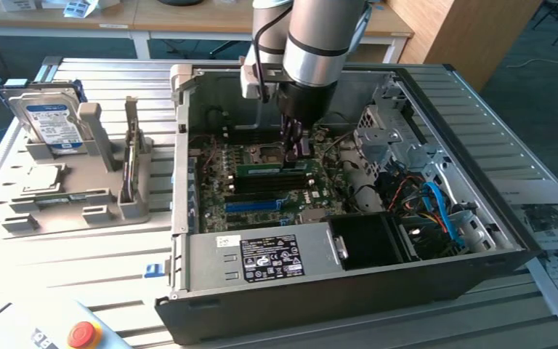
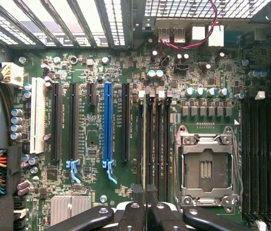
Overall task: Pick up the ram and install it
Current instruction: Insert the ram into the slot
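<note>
One claw (image 1: 296, 150) clamped on ram (image 1: 264, 169), above motherboard (image 1: 223, 190), power-supply label (image 1: 271, 259) unreadable

The holder (image 1: 75, 211) with the hard drive (image 1: 51, 123) lies at the exterior view's left of the case (image 1: 357, 291)

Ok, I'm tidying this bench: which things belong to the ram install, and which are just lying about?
In the job: ram at the memory slots; gripper, shut, just above it.
Lying about: hard drive, processor chip, papers, red stop button.
</note>
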You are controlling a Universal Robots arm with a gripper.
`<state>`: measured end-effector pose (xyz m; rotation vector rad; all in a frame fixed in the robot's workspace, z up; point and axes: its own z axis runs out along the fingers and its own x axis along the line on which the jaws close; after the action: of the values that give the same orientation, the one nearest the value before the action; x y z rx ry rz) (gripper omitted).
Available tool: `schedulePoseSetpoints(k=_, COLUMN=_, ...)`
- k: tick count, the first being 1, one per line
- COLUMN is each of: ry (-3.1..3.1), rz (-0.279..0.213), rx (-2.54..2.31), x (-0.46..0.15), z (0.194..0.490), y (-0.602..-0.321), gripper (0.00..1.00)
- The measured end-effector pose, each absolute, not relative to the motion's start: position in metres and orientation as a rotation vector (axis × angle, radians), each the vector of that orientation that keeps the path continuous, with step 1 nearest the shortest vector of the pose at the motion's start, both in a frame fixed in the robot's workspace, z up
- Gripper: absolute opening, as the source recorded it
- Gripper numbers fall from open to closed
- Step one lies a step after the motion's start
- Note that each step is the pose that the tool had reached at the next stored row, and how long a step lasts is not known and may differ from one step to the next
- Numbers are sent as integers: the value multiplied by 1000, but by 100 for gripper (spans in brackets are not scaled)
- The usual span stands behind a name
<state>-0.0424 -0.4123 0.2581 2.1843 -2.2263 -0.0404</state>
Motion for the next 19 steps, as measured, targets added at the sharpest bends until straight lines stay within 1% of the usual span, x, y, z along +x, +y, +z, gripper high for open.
schedulePoseSetpoints(k=8, ry=-2235, rz=-20, rx=2195, x=-42, z=258, y=-412, gripper=12)
schedulePoseSetpoints(k=19, ry=-2235, rz=-19, rx=2195, x=-42, z=258, y=-413, gripper=12)
